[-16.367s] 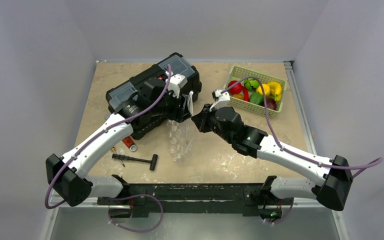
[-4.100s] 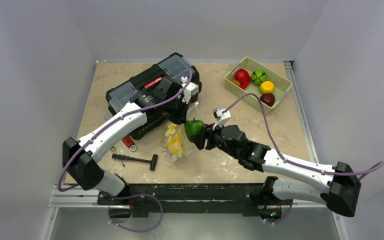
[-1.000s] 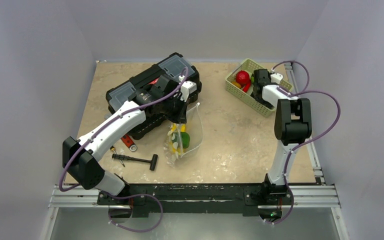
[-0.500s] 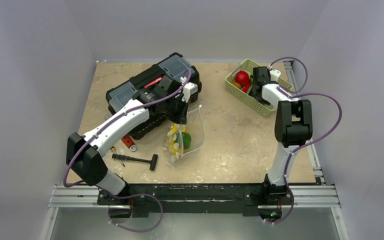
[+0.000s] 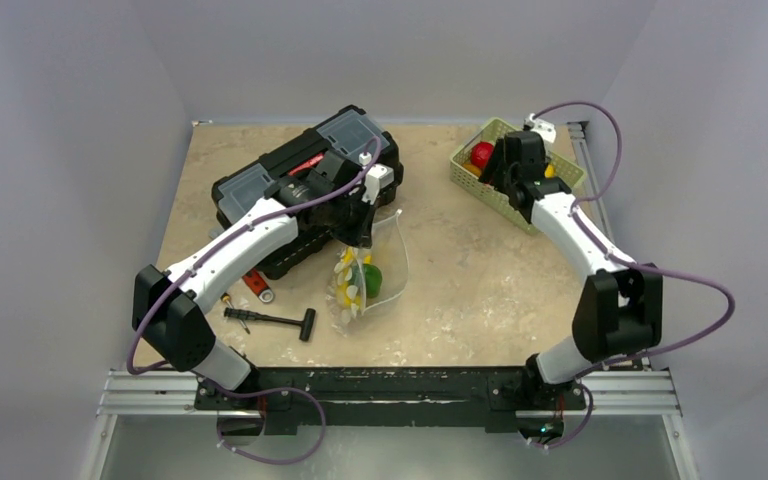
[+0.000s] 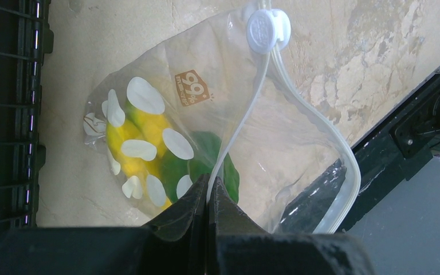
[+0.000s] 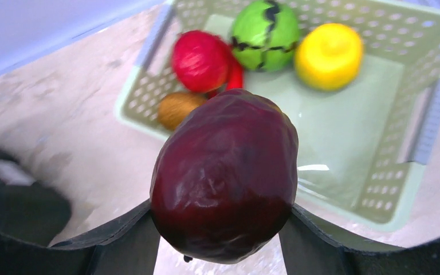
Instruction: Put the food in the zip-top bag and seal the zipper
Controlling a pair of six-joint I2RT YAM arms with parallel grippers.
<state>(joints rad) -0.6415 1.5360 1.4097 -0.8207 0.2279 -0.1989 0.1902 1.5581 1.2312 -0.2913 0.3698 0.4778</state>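
Two pieces of food, a yellow piece (image 5: 345,283) and a green piece (image 5: 371,278), show from above inside the zip-top bag (image 5: 390,255). The bag lies on the desk (image 5: 460,290) just beside the black toolbox (image 5: 300,185), its mouth lifted by your left arm (image 5: 250,235). Your right arm (image 5: 570,225) reaches well apart to the pale green basket (image 5: 480,190) at the far right corner. From the left wrist, the left jaws are pinched fully together on the zipper (image 6: 315,143), holding the mouth gaping, with the slider (image 6: 268,30) at the strip's far end. From the right wrist, the right jaws stand partway closed around a dark red fruit (image 7: 224,172), gripping both its flanks above the basket's near rim, while the remaining food (image 7: 327,48) lies inside the basket. You are in the filling step, I judge, with a fresh piece in hand. Next, carry it across to the bag and lower it through the held-open mouth without snagging the strip. Sealing cannot begin until the basket is emptied.
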